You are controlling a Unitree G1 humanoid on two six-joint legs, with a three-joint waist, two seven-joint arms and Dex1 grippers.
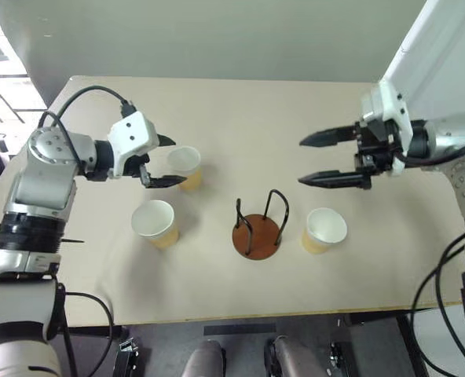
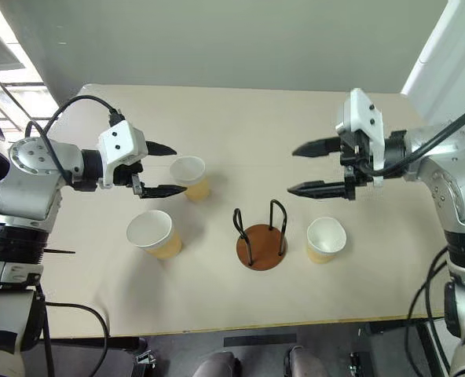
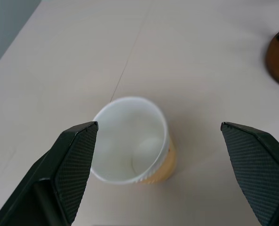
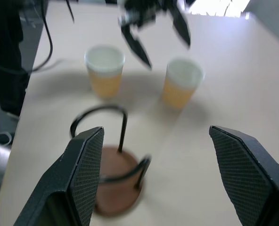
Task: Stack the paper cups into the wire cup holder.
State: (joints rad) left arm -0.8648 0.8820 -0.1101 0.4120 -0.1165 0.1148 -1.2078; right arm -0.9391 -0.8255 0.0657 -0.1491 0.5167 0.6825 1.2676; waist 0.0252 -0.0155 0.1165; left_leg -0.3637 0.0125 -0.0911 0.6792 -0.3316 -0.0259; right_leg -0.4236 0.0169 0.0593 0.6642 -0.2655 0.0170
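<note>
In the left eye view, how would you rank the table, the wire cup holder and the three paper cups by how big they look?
1. The table, by far the largest.
2. The wire cup holder, a bit wider than any cup.
3. The paper cups: far-left, near-left and right look alike, so I won't rank them.

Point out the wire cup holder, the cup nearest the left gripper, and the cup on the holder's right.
wire cup holder (image 1: 258,236): left eye view, brown disc base.
far left cup (image 1: 185,160): left eye view, white inside.
right cup (image 1: 325,226): left eye view, white inside.

Open table (image 1: 240,118) beyond three paper cups (image 1: 155,222)
</note>
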